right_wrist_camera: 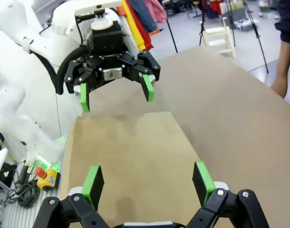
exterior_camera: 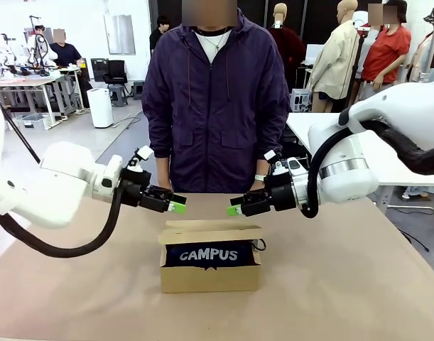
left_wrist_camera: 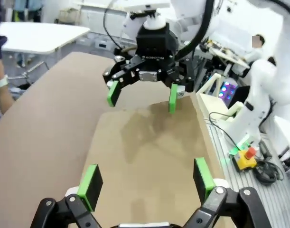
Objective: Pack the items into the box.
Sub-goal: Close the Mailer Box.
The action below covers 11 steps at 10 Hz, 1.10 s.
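Observation:
The brown cardboard box [exterior_camera: 209, 278] sits in the middle of the table with its flap lid [exterior_camera: 211, 229] partly closed. Inside it lies one of the items, a navy pouch [exterior_camera: 209, 254] lettered "CAMPUS" in white. My left gripper [exterior_camera: 177, 207] hovers above the box's left rear corner, open and empty. My right gripper [exterior_camera: 234, 210] faces it from above the right rear corner, also open and empty. In the left wrist view my own left gripper [left_wrist_camera: 147, 178] points at the right gripper [left_wrist_camera: 141, 97]. In the right wrist view my right gripper [right_wrist_camera: 147, 180] points at the left gripper [right_wrist_camera: 115, 92].
A person in a dark purple jacket [exterior_camera: 217, 99] stands at the table's far edge, one hand [exterior_camera: 261, 186] hanging just behind my right gripper. A yellow emergency-stop box [left_wrist_camera: 246, 159] lies off the table's side. Bare brown tabletop [exterior_camera: 359, 284] surrounds the box.

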### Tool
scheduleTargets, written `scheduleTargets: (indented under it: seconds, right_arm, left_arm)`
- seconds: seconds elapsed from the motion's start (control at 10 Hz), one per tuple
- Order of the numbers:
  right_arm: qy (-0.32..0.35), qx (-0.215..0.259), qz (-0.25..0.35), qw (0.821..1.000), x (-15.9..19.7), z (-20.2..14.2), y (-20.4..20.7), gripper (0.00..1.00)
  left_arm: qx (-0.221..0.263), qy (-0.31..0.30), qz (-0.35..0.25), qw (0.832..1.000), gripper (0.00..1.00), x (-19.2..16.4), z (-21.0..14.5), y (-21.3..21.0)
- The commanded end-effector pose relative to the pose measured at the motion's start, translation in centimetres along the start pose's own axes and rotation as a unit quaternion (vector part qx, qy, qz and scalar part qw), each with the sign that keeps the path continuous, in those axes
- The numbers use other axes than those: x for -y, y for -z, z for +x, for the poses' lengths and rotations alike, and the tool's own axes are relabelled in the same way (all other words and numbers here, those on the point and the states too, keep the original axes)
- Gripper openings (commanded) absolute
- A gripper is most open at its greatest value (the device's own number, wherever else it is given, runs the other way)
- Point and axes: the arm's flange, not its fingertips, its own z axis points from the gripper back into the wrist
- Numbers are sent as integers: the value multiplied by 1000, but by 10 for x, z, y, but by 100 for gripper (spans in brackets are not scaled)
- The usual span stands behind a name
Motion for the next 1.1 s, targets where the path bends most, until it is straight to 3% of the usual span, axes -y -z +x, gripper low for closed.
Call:
scheduleTargets:
  seconds: [0.0,0.3,0.6,1.0]
  right_arm:
    - [-72,-1,26,997,-16,-14,8,100]
    - [-133,-26,33,990,-43,-42,14,100]
    - [-129,-59,-1,990,-42,-69,29,100]
    - [-97,-61,15,993,-32,-85,41,100]
  left_arm:
    - [12,54,14,998,100,19,-17,14]
    - [15,87,2,996,100,42,-42,28]
    - [-4,100,-30,995,100,46,-61,44]
    - [-30,66,-34,997,100,36,-81,49]
